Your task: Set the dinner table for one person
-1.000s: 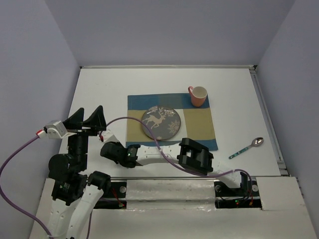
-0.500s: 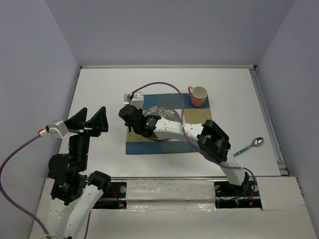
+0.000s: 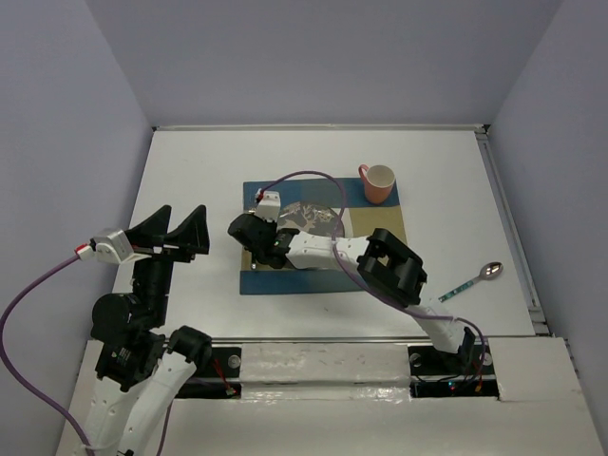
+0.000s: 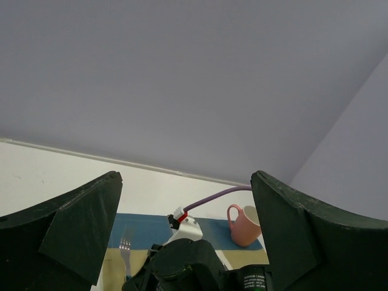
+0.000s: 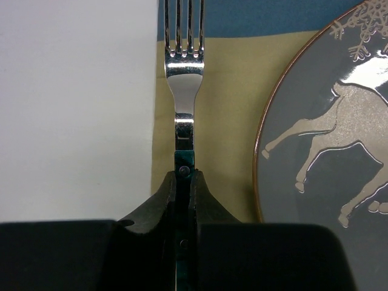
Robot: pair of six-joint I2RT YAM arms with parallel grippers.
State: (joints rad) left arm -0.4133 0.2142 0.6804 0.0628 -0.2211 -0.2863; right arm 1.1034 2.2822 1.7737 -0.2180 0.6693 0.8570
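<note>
Fork (image 5: 183, 73) is pinched at its green handle by the right gripper (image 5: 183, 182), jaws narrow on it, just left of the plate (image 5: 327, 151) over the placemat (image 5: 224, 121) edge, white dinner table (image 5: 73, 109) further left; best lower it flat, parallel to plate, without clipping the rim; left gripper (image 3: 183, 226) gapes wide, empty.

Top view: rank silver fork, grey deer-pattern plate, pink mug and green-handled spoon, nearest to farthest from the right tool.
1. Silver fork: clamped in the right tool, over the checked placemat's left edge.
2. Grey deer-pattern plate: just right of it, on the placemat.
3. Pink mug: placemat's far right corner.
4. Green-handled spoon: far right, on the white table.
</note>
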